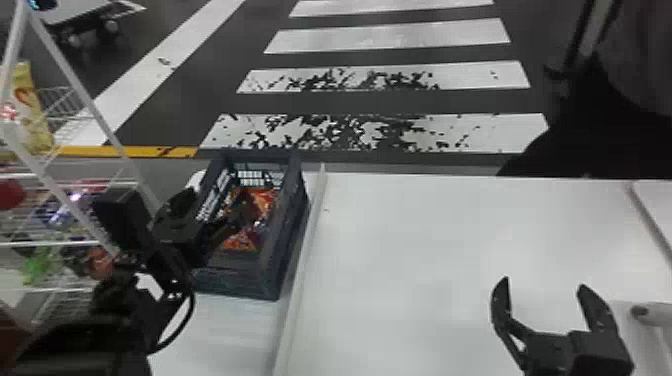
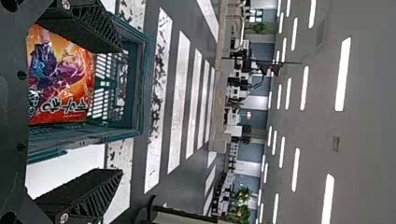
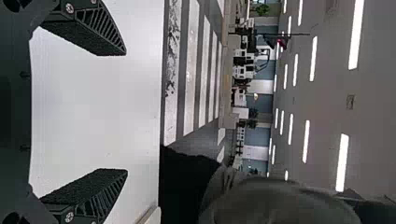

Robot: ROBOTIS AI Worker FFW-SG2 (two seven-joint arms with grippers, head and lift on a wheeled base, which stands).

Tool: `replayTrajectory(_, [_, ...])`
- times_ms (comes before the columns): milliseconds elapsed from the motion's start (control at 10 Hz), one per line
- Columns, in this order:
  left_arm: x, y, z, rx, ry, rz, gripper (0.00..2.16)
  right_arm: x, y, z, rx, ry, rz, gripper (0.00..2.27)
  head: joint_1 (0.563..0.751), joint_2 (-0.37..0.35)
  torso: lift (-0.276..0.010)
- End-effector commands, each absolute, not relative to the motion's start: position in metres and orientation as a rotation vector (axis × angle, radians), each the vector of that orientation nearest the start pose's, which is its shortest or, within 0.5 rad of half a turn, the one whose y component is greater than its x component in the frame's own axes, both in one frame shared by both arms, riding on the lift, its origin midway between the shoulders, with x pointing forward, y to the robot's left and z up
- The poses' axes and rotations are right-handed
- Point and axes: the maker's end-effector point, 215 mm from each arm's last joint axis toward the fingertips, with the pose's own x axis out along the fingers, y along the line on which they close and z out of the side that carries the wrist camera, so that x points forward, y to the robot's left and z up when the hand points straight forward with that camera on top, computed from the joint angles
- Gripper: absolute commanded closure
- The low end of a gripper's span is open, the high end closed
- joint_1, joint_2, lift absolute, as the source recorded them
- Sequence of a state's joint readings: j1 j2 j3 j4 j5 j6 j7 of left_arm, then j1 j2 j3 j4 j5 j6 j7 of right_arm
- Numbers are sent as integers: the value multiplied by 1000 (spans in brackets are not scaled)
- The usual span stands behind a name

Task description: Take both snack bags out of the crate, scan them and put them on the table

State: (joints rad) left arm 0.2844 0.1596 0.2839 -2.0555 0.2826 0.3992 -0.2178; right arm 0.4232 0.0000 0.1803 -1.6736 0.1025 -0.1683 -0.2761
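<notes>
My left gripper [image 1: 217,215] is over the dark crate [image 1: 290,220] at the table's left end. Inside the crate lies orange-red snack packaging [image 1: 240,243]; whether it is one bag or two I cannot tell. In the left wrist view an orange snack bag [image 2: 70,74] with purple artwork lies in the crate [image 2: 140,88], beyond the wide-apart fingers of the left gripper [image 2: 122,109], which hold nothing. Above the white table's right part, my right gripper [image 1: 542,285] stands open with nothing in it; its fingers are apart in the right wrist view too, around the gripper's gap [image 3: 126,112].
A wire rack [image 1: 75,240] with colourful packages stands left of the crate. A raised white strip [image 1: 300,270] runs along the table [image 1: 425,240] beside the crate. At the right, a grey rounded object [image 1: 645,314] sits near the right gripper. Dark fabric shows beyond the table's far right.
</notes>
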Motion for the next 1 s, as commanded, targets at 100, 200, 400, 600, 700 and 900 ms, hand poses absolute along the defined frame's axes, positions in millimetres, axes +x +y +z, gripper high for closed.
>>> replayTrajectory(100, [538,341,-326,-125,284,-80,140,435,-174,-453,-59,151,-80,97,695,191,-92])
replayTrajectory(200, [549,347,-328,-125,312,-80,140,434,-175,-455,-62,160,-80,97,695,189,-92])
replayTrajectory(400, [565,358,-343,-150,397,-68,147,434,-174,-457,-63,166,-78,97,695,193,-92])
replayTrajectory(600, [579,369,-353,-168,448,-51,201,434,-174,-459,-64,172,-74,97,695,201,-92])
replayTrajectory(700, [577,374,-364,-178,526,-44,194,433,-174,-460,-64,174,-74,97,695,207,-92])
replayTrajectory(900, [577,369,-377,-231,642,-69,181,431,-176,-462,-65,178,-78,97,695,211,-92])
